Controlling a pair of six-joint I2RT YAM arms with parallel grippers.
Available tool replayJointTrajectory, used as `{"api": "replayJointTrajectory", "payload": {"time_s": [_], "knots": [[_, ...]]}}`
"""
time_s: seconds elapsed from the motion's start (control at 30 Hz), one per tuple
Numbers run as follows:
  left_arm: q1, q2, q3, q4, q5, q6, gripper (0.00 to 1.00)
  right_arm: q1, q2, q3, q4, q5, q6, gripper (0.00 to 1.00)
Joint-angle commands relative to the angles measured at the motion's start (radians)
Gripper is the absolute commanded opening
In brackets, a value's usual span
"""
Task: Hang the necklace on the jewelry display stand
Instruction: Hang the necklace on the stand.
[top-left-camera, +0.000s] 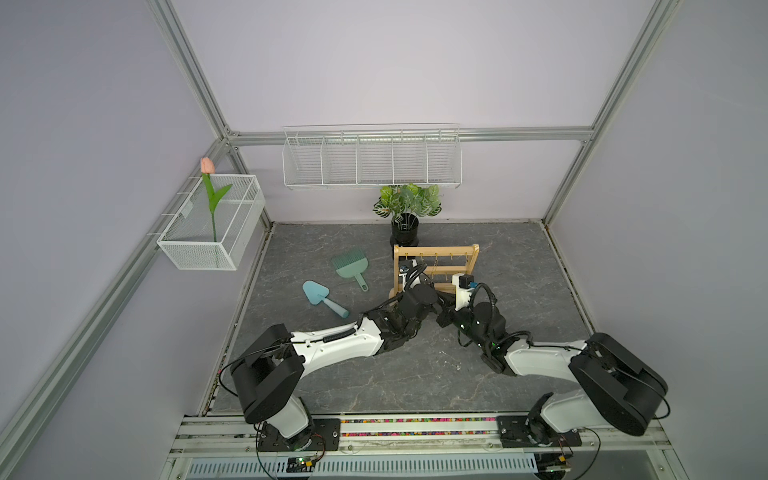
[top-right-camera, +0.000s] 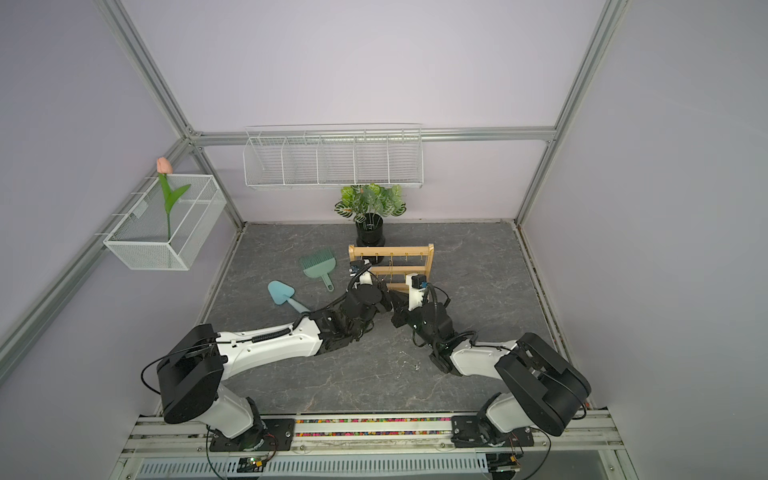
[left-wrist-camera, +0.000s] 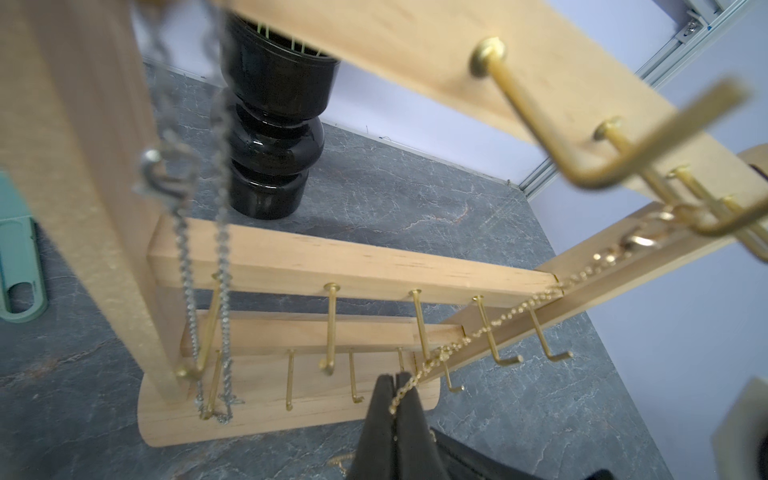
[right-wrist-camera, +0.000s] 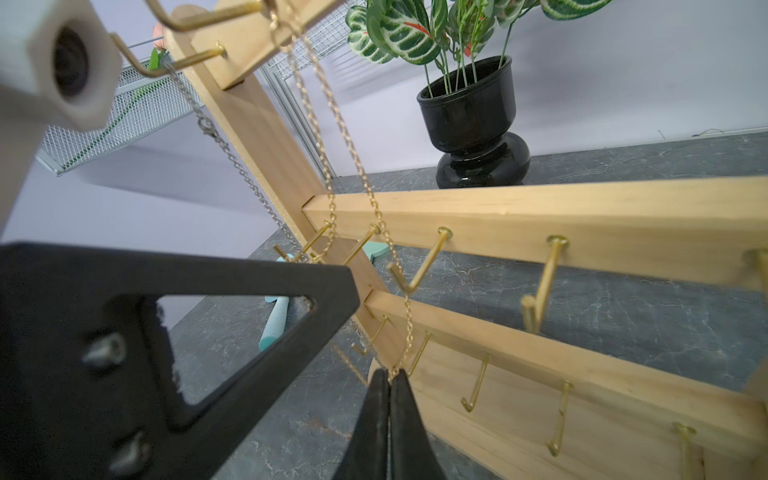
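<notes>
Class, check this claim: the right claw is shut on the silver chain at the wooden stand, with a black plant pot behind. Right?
No. The right claw is shut on the gold necklace, not the silver chain, which hangs free from a top hook of the jewelry display stand. The right wrist view shows it. The black plant pot does stand behind.

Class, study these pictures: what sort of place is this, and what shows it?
Probably a robot test cell: an aluminium frame, left arm and right arm mounted on a rail, and staged props like the jewelry display stand and potted plant.
</notes>
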Motion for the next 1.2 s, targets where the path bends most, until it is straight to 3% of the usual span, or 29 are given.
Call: {"api": "replayJointTrajectory", "payload": {"time_s": [0.0, 0.53, 0.9, 1.17], "knots": [[0.003, -0.028, -0.012, -0.018, -0.029, -0.024, 0.00, 0.003, -0.025, -0.015, 0.006, -0.017, 0.018, 0.07], [0.002, -0.064, -0.031, -0.040, -0.060, -0.063, 0.00, 0.015, -0.060, -0.017, -0.015, -0.051, 0.038, 0.07], [0.002, -0.075, -0.024, -0.058, -0.067, -0.067, 0.00, 0.015, 0.021, 0.057, 0.003, -0.082, 0.028, 0.07], [0.001, -0.059, -0.023, -0.052, -0.059, -0.075, 0.00, 0.017, -0.024, 0.028, -0.022, -0.080, 0.028, 0.07]]}}
